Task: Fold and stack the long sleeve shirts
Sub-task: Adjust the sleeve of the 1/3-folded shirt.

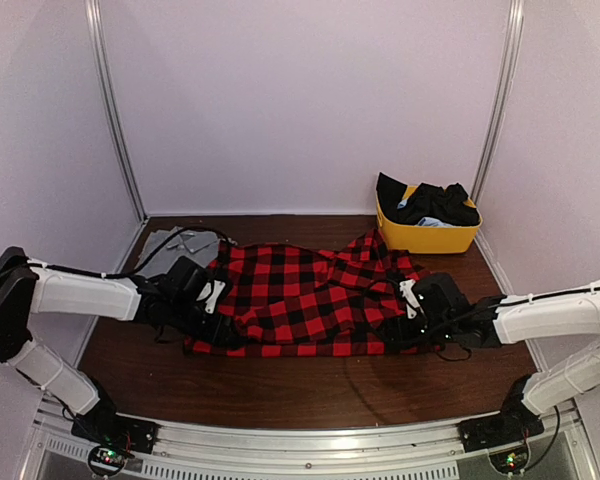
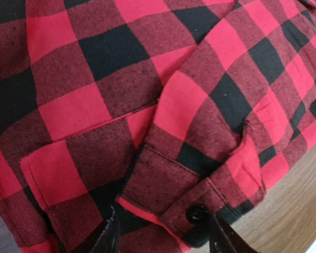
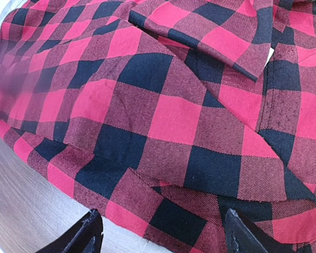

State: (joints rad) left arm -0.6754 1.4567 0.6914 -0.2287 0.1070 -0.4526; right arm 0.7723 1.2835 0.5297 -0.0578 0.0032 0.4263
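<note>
The red-and-black check flannel shirt (image 1: 305,295) lies spread across the middle of the wooden table. The grey shirt (image 1: 180,244) lies folded at the back left, partly under the flannel's edge. My left gripper (image 1: 220,322) is open over the flannel's left front corner; in the left wrist view its fingertips (image 2: 108,237) straddle a buttoned cuff (image 2: 200,211). My right gripper (image 1: 405,330) is open at the flannel's right front corner; in the right wrist view its fingers (image 3: 87,234) stand wide apart over the hem (image 3: 163,211).
A yellow bin (image 1: 425,235) with dark clothes stands at the back right. Bare wood table (image 1: 310,385) runs along the front. White walls close in the back and sides.
</note>
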